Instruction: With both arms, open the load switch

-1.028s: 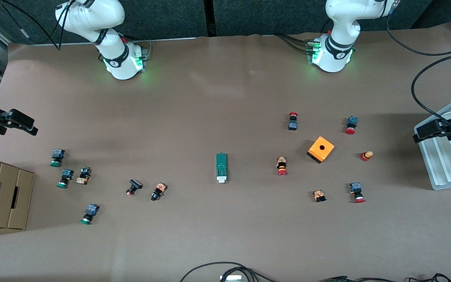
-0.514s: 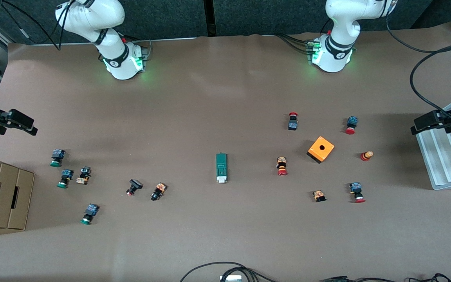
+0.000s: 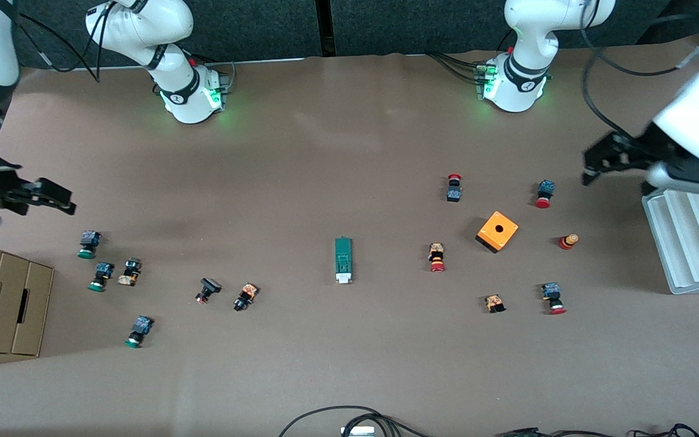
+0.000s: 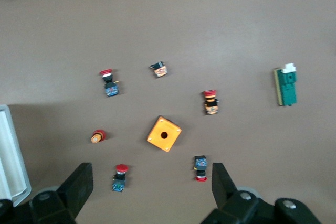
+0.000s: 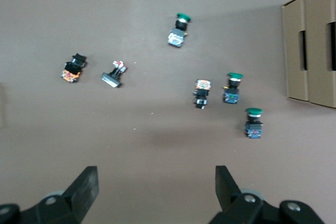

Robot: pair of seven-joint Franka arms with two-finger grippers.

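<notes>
The load switch (image 3: 343,260) is a narrow dark-green block with a white tab at its end nearer the front camera. It lies flat mid-table, alone, and also shows in the left wrist view (image 4: 286,86). My left gripper (image 3: 592,164) hangs open and empty over the left arm's end of the table, above red-capped push buttons (image 4: 120,177). Its fingers (image 4: 79,184) stand wide apart. My right gripper (image 3: 61,200) hangs open and empty over the right arm's end, near green-capped push buttons (image 5: 253,123). Both are well away from the switch.
An orange cube with a hole (image 3: 497,230) and several red-capped buttons lie between the switch and the white ribbed tray (image 3: 695,243). Several small buttons (image 3: 245,296) lie toward the cardboard boxes (image 3: 3,303). Cables (image 3: 349,419) lie at the edge nearest the front camera.
The left arm has swung in from over the tray toward the table's middle, and more of it shows. The right gripper has shifted slightly inward. The load switch has not moved.
</notes>
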